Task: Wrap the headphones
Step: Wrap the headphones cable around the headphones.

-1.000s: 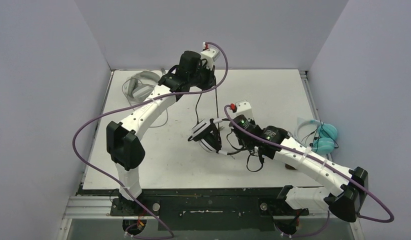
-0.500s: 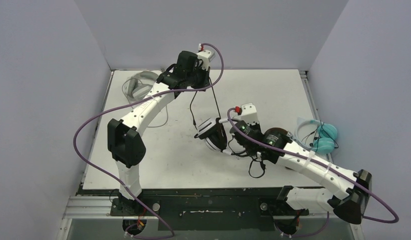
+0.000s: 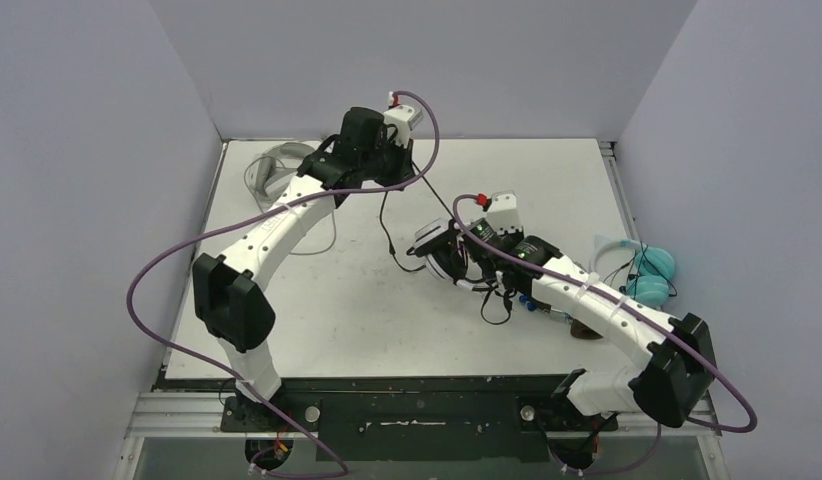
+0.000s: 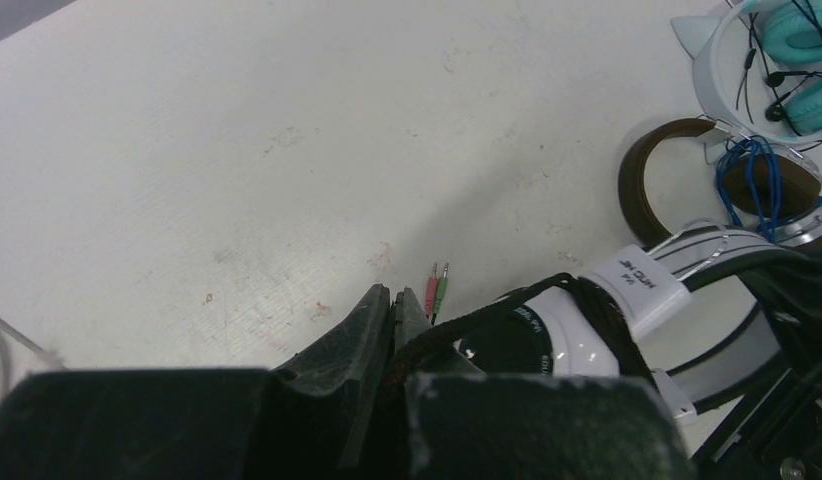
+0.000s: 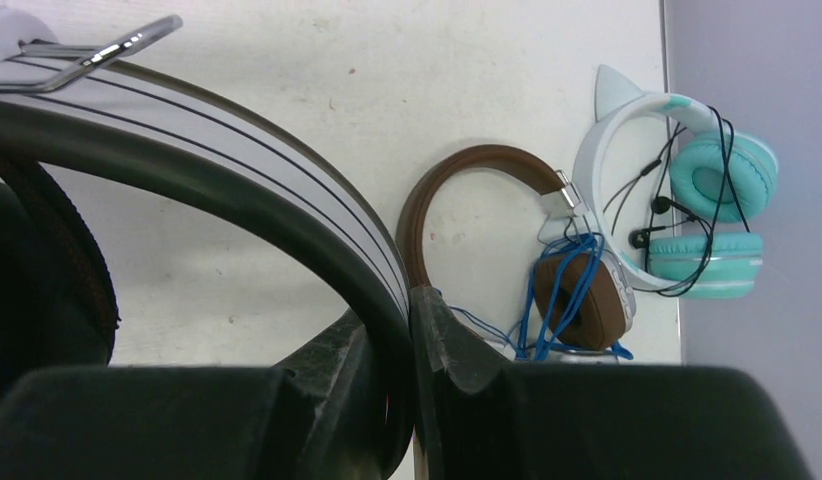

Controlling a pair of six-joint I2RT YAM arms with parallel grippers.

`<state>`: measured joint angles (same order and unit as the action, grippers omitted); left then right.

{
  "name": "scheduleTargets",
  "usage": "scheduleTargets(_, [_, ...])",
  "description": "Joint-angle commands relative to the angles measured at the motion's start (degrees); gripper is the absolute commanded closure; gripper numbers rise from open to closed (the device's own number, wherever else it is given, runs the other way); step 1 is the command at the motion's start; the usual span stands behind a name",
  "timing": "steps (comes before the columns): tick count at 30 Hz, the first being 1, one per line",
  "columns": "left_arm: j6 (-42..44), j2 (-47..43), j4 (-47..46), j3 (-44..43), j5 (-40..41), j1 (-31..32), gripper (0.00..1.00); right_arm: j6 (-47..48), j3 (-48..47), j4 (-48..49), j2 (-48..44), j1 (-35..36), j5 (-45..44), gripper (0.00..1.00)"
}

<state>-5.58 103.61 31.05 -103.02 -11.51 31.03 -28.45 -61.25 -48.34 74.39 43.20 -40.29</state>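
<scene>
Left pincer [image 4: 392, 305]: clenched. A braided black cable [image 4: 457, 330] was pinched between its jaws, held above the white counter [image 3: 547, 190]. From the jaws the cable ran to the black-and-white over-ear headset [image 4: 577, 335] just beside. A pink plug and a green plug [image 4: 437, 288] hung just past the fingertips.

Right pincer [image 5: 412, 320]: clamped on the striped headband of the same headset, jaws nearly together with the band between them. The headset was held near the middle of the counter, one earcup turned toward the left arm.

Surroundings: a brown-banded headset [image 5: 457, 175] with a bunched blue cable [image 5: 562, 285] lay on the counter just right of the held headset. A light teal headset with a white cat-ear band [image 5: 722, 170] lay against it at the counter's right edge, thin black leads draped over its cups. A pale grey headset [image 3: 277, 172] lay at the far left corner, well apart from the others.

Obstructions: in the overhead view the right arm covered nearly all of the brown headset, and the left arm crossed part of the grey one. The left pincer's fingertips could not be made out from above. In the right wrist view the held band filled the left half, and both earcups were cut off.
</scene>
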Motion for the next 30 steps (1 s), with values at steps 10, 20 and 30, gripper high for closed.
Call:
scheduleTargets(10, [-5.3,-13.5,-9.5,6.7,-5.3,3.1,1.0,-1.1,-6.0,4.5,8.6,-10.6,0.8,1.0])
scheduleTargets(20, [-17.0,-21.6,-28.9,29.2,-19.0,6.6,0.99,-8.5,-13.3,9.8,10.3,-15.7,6.4,1.0])
scheduleTargets(30, [-19.9,-21.8,-42.6,38.9,-16.6,12.0,0.87,-9.4,-16.6,10.7,8.2,-16.6,13.3,1.0])
